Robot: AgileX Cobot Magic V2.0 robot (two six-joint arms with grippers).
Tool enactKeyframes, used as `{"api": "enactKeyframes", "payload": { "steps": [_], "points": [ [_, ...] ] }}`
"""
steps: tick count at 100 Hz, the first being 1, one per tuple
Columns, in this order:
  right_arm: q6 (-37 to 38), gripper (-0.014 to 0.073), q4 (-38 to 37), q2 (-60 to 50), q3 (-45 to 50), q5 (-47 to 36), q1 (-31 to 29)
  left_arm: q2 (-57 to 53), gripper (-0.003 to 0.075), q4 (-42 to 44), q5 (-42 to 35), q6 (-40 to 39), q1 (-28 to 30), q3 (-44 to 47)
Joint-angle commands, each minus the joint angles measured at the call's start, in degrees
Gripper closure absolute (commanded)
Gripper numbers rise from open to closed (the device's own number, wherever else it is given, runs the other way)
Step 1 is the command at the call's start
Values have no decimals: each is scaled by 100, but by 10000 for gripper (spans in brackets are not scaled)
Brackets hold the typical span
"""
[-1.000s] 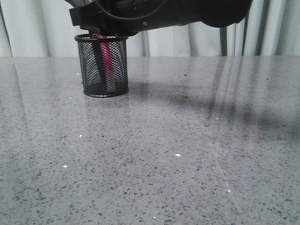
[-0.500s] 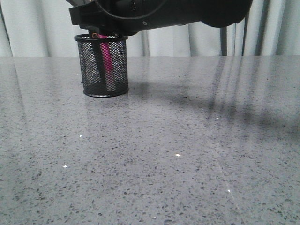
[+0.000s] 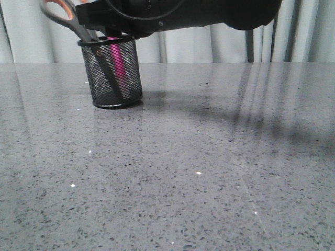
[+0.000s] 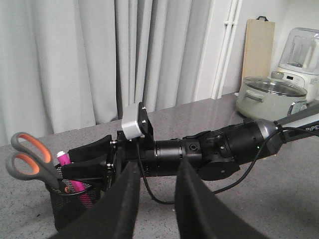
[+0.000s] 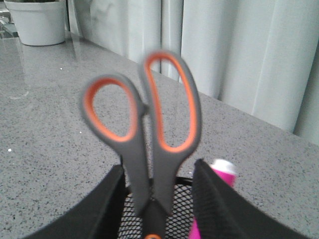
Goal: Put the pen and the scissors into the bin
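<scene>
Speckled grey stone table (image 3: 199,172): 1, its near and middle ground bare of task items in the front view.

Small black wire-mesh cylindrical bin (image 3: 110,73): 1, tilted to the left, toward the far left of the table, just below the right arm.

Slim bright magenta-pink pen (image 3: 117,60): 1, standing inside the bin, its white tip just above the rim in the right wrist view.

Long scissors with dark grey blades and orange-lined finger loops (image 3: 68,18): 1 pair, blades down in the bin, both loops leaning out over the rim toward the left.

Right gripper (image 5: 157,199): 1, directly above the bin; its 2 fingers (image 5: 107,206) stood apart on either side of the scissor shanks, with no clear contact visible, so apparently released.

Left gripper (image 4: 154,199): 1, well back from the bin, jaws narrowly parted, holding nothing.

Risk, as judged: the scissors leaned heavily and appeared blurred; their top-heavy loops could tip the light bin, or a finger withdrawing upward could snag a loop and drag the pair out.

Background: pale curtains (image 3: 199,47); 1 lidded pot (image 4: 271,97); 1 white planter (image 5: 37,20).
</scene>
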Motion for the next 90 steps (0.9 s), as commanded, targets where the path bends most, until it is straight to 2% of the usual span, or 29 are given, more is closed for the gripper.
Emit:
{"api": "enactKeyframes", "payload": {
  "steps": [1, 36, 60, 70, 74, 75, 79, 80, 81, 90],
  "points": [
    [-4, 272, 62, -293, -144, -535, -21, 53, 567, -132, -469, -4, -39, -145],
    [18, 263, 62, -330, -144, -634, -21, 53, 567, -132, -469, -4, -39, -145],
    [18, 269, 62, -822, -144, -608, -21, 53, 567, -132, -602, -4, -39, -145],
    [18, 376, 41, -1177, -144, -570, -21, 53, 570, -70, -776, -4, -39, -145],
    [18, 479, -40, -1347, -144, -559, -21, 53, 577, 20, -824, -4, -39, -145],
    [18, 479, -77, -1376, -144, -559, -21, 53, 581, 34, -825, -4, -39, -145],
    [18, 606, -162, -1566, -144, -495, -21, 39, 600, 154, -849, -4, -39, -143],
    [18, 606, -203, -1599, -144, -480, -21, 39, 603, 192, -864, -4, -39, -143],
    [18, 661, -229, -1666, -144, -449, -21, 21, 608, 214, -864, -4, -39, -133],
    [36, 657, -535, -2116, -144, -61, 15, -103, 660, 513, -907, -29, -39, -105]
  ]
}}
